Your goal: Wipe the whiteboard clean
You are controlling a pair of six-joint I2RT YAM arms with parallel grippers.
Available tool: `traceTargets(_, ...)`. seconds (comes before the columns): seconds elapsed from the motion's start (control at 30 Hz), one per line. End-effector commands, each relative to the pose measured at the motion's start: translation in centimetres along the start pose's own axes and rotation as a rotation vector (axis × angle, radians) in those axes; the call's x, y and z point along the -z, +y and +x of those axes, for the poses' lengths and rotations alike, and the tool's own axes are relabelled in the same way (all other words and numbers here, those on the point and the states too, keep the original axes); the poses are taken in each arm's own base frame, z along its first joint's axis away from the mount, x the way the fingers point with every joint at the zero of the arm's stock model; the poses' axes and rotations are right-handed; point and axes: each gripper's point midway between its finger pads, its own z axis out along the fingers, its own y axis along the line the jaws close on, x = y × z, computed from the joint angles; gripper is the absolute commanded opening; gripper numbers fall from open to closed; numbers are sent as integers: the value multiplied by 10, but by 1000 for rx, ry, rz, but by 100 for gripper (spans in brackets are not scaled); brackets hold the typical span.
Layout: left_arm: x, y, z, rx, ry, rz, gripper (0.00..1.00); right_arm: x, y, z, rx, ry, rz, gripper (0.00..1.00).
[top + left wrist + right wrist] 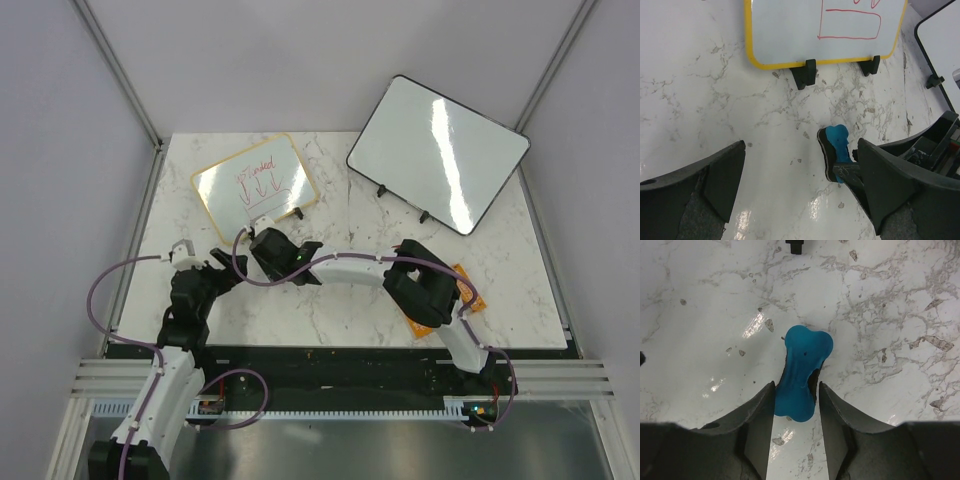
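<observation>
Black-framed blank board, orange object

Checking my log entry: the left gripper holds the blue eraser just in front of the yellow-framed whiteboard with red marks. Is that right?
Wrong arm. The right gripper is closing on the blue eraser, as the right wrist view shows; the left gripper is open and empty. The rest stands: the eraser is just in front of the yellow-framed whiteboard with red marks.

The right arm lies across the middle of the table and blocks the way there. Its pincer, closing on the eraser, sits just in front of the whiteboard. The left pincer has bare table ahead. The big board fills the far right corner.
</observation>
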Motion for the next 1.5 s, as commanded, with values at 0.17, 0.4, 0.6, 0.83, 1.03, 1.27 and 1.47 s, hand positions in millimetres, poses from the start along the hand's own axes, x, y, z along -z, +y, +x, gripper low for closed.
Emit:
traceTargets(0.17, 1, 5, -12, 51, -43, -56, 99, -18, 1, -2, -38, 55, -49, 47)
traceTargets(0.4, 0, 7, -12, 58, -46, -67, 99, -27, -7, 6, -75, 102, -53, 38)
traceTargets(0.6, -2, 5, -14, 59, -46, -67, 99, -26, -17, 11, -77, 118, -44, 26)
traceTargets(0.83, -11, -3, -38, 73, -78, -94, 99, -14, -29, 5, -83, 78, -41, 22)
traceTargets(1.03, -24, -38, -83, 136, -135, -41, 94, -3, -42, 1, -101, 47, -43, 22)
traceTargets(1.27, -48, -61, -158, 17, -103, -219, 95, 17, -59, -19, -117, -30, -37, 22)
traceTargets(1.47, -57, -112, -223, -116, -160, -90, 93, 50, -66, -60, -130, -170, -42, 20)
